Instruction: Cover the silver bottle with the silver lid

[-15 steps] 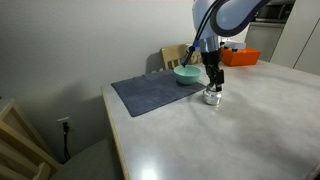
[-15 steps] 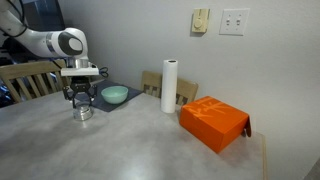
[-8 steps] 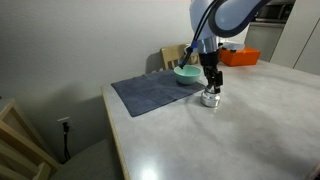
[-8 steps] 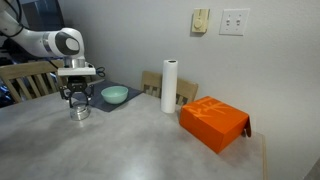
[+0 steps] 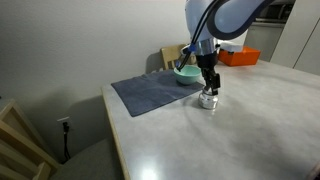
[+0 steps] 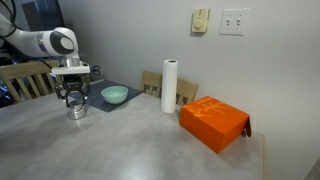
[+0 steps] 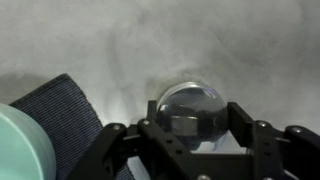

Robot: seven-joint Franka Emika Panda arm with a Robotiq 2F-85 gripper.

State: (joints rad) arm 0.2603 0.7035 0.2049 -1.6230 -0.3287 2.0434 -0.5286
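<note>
The silver bottle (image 5: 207, 101) (image 6: 75, 113) stands on the pale table just off the dark mat. My gripper (image 5: 208, 90) (image 6: 74, 101) (image 7: 195, 115) hangs straight over it, with its fingers down at the bottle's top. In the wrist view a round shiny silver lid (image 7: 192, 108) fills the gap between the two black fingers, and both seem to touch its rim. The lid appears to rest on top of the bottle, hiding the bottle's body in that view. The gripper is shut on the lid.
A teal bowl (image 5: 185, 73) (image 6: 114, 95) (image 7: 22, 145) sits on the dark grey mat (image 5: 150, 92) (image 7: 75, 115) close beside the bottle. A tall white roll (image 6: 170, 84) and an orange box (image 6: 213, 122) stand further along the table. A wooden chair (image 6: 30, 78) stands behind.
The gripper has shifted slightly sideways along the mat's edge, and the silver bottle under it has slid along with it.
</note>
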